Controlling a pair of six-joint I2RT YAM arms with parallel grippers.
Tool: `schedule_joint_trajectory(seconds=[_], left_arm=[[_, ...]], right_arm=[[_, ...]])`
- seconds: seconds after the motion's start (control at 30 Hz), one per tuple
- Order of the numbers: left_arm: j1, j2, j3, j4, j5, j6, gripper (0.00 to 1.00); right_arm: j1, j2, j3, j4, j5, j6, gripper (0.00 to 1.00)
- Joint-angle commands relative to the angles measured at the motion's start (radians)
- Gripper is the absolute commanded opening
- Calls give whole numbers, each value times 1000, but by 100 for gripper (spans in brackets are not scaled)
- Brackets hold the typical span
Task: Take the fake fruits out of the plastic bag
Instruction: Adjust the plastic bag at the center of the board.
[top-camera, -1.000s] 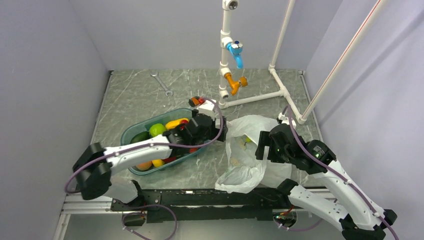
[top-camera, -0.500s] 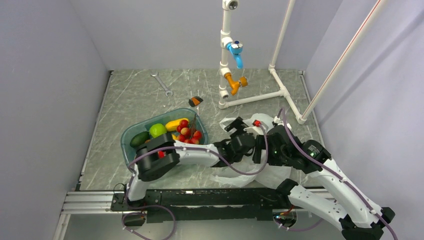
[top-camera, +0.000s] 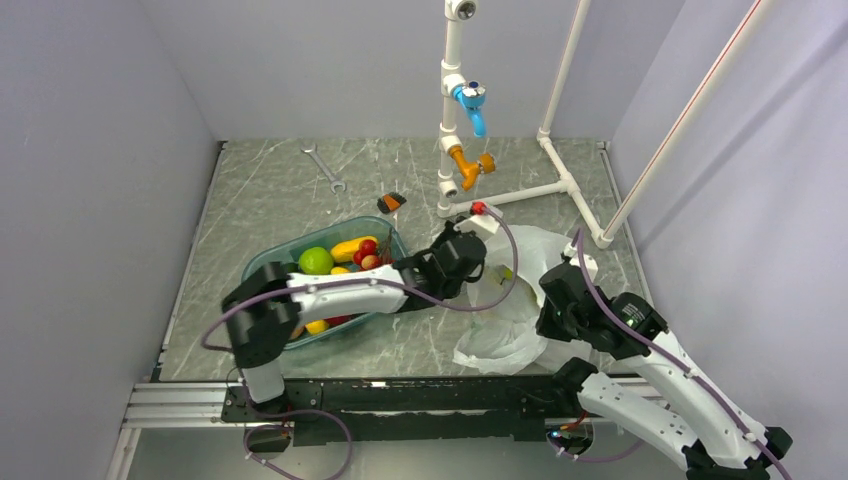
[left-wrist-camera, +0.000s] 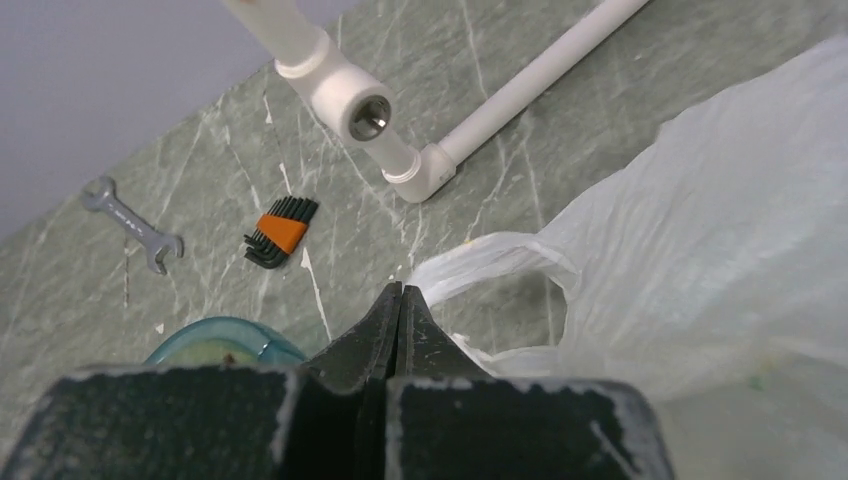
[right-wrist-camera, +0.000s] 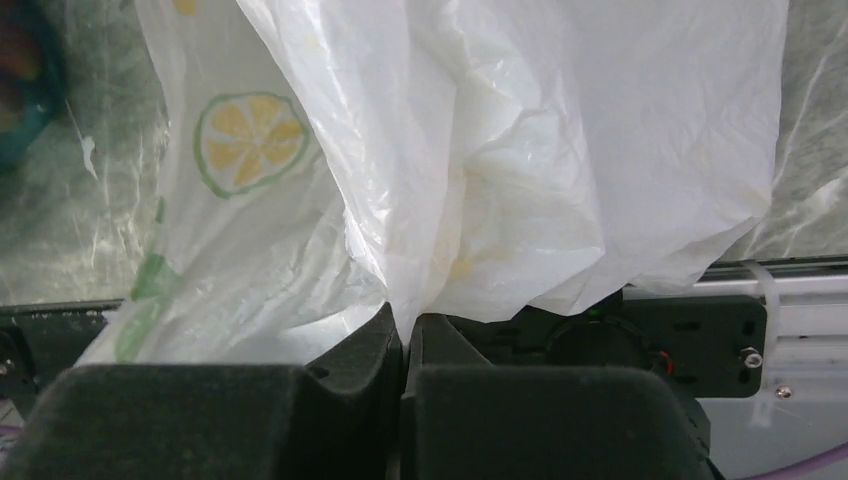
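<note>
Plastic bag (top-camera: 520, 305): right of centre on the table (top-camera: 270, 200), near the front edge, between the two arms.

Surface of green-grey marbled stone, boxed in by plain grey walls (top-camera: 90, 150) at left, back and right. From the left: teal tray (top-camera: 256, 272) holding a green round fruit (top-camera: 315, 260), a yellow fruit (top-camera: 350, 246) and red berries (top-camera: 368, 248). Behind it a wrench (top-camera: 323, 168), then a set of hex keys (top-camera: 391, 203) in an orange holder. Further right a white pipe frame (top-camera: 520, 190), with a blue valve (top-camera: 470, 100) above an orange valve (top-camera: 468, 165).

Much of the tray covered by the left arm, other fruit under it only half seen. Contents of the bag not to be made out through the plastic. Left gripper (left-wrist-camera: 400, 300) shut, tips right at the bag's handle loop, perhaps pinching its edge. Right gripper (right-wrist-camera: 403, 335) closed tight on a fold of the bag at its near side.

Thin, white, translucent and heavily crinkled. Lemon print (right-wrist-camera: 245, 140) with green marks on one face. Loop handle toward the pipe frame, body slumped toward the table's front edge.
</note>
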Motion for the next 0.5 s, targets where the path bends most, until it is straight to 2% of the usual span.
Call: schedule_joint_trajectory(seconds=[0.0,0.1,0.17,0.23,0.33,0.37,0.47], left_arm=[[5,-242,-9,-233,212,-168,0],[31,-418,-117,-252,313,-250,0],[63,-519,-182,-241,445,-274,0],[81,-577,-230,-199,585,-271,2],[83,-603,-295,-129,650,-305,39],[85,-609,-312,-109,649,-318,48],[116,-652,-367,-51,728,-351,59]], right_arm=[[2,13,58,75,107,-30,0],[4,66,100,116,152,-97,0],[3,103,135,135,151,-139,0],[3,120,170,184,47,-234,0],[2,77,163,308,-229,-438,0],[3,62,164,336,-311,-483,0],[3,64,206,360,-507,-611,0]])
